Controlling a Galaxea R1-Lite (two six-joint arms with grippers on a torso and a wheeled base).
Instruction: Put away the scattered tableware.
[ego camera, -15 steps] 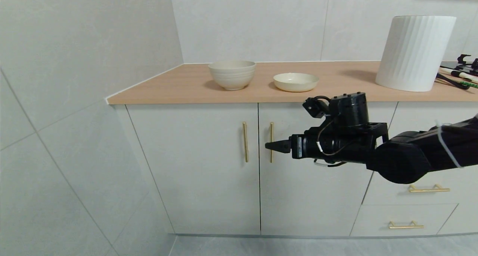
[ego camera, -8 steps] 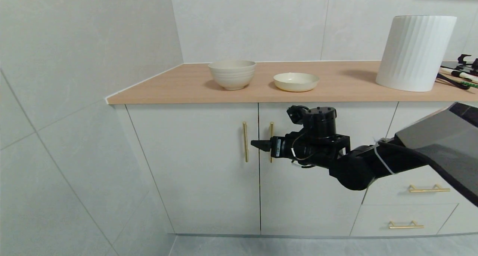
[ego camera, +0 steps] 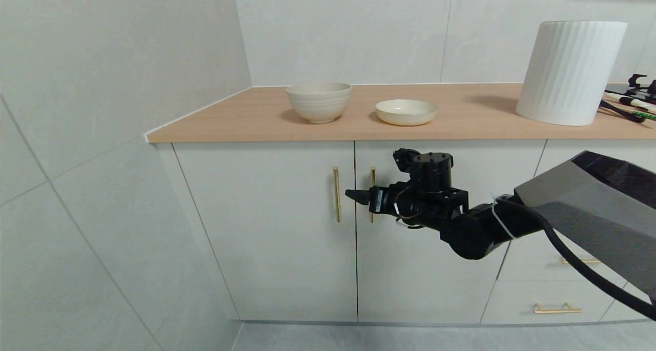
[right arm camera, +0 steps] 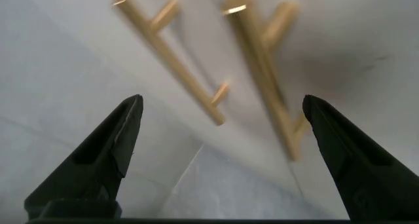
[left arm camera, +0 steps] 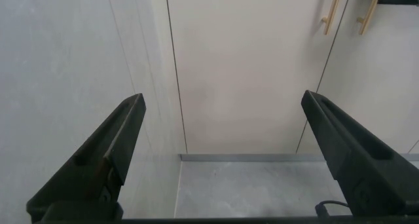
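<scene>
- Brass-coloured pull handles, left handle [ego camera: 336, 194] and right handle [ego camera: 372, 179], side by side at the seam of the two cabinet doors [ego camera: 266, 228], middle of the head frame.
- Right gripper [ego camera: 355, 195] level with mid-handle, tips past the right handle and over the door seam. Jaws spread wide in the right wrist view, nothing between them. Close to both handles; contact not resolvable.
- Judged reason for the pose: side-on approach to bracket one handle and pull a door open, storage being needed before any tableware moves.
- Tableware untouched on the wooden countertop [ego camera: 246, 119]: ribbed bowl [ego camera: 319, 102] upper centre, shallow dish [ego camera: 406, 112] just right of it, the two apart.
- Left gripper [left arm camera: 222, 160] spread open, empty, aimed at the lower cabinet and floor; probably parked clear of the door swing.
- White ribbed cylinder [ego camera: 571, 71] upper right, utensils [ego camera: 628, 104] beyond it at the frame edge.
- Risk: handles very near each other, so wrong one or both easily caught.
</scene>
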